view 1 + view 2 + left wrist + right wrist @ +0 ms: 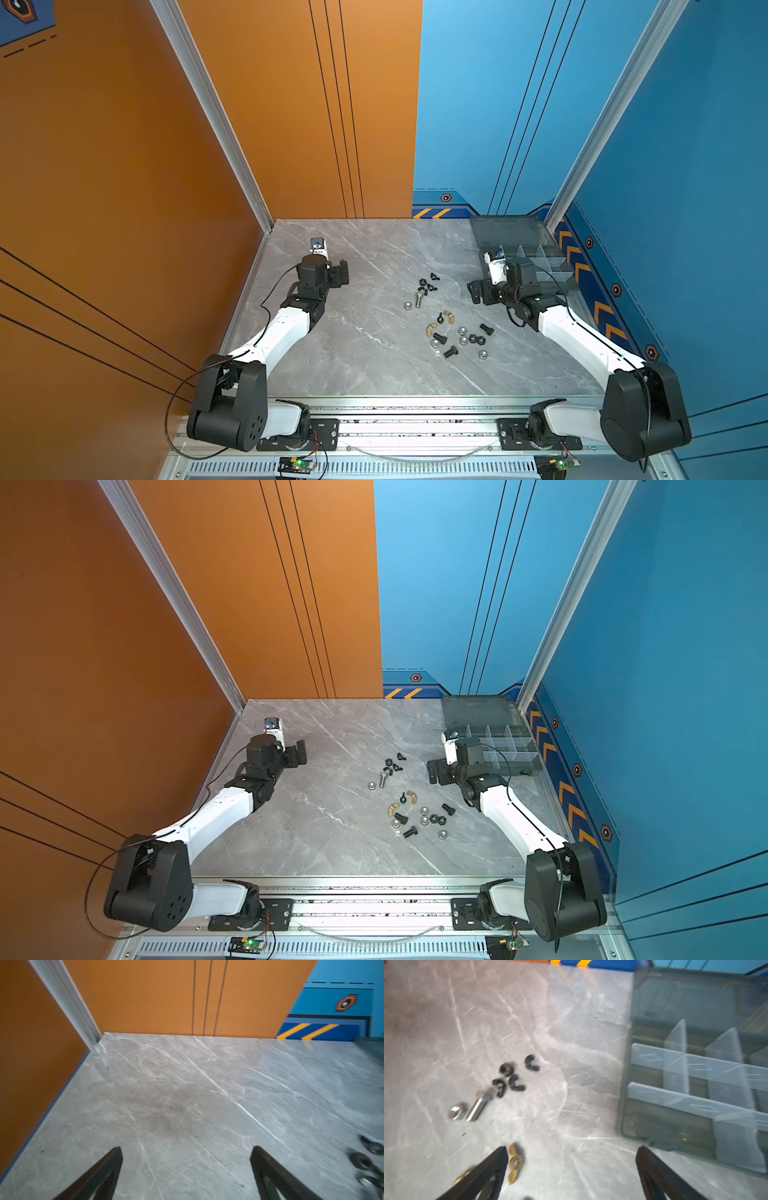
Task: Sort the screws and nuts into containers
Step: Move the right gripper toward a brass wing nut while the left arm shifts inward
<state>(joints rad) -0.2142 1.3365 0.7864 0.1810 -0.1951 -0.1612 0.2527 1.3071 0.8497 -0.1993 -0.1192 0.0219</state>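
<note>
Screws and nuts lie loose on the grey marble table in two clusters. The far cluster has the long silver bolt, a silver nut and black wing nuts. The near cluster has brass wing nuts, black bolts and silver and black hex nuts. The smoky-grey organiser's containers sit at the far right, lid open. My right gripper hovers open and empty between box and far cluster. My left gripper is open over bare table on the left.
The organiser's lid lies flat towards the back wall. Orange wall panels bound the table on the left and blue ones on the right. In the left wrist view, black nuts show blurred at the frame's edge.
</note>
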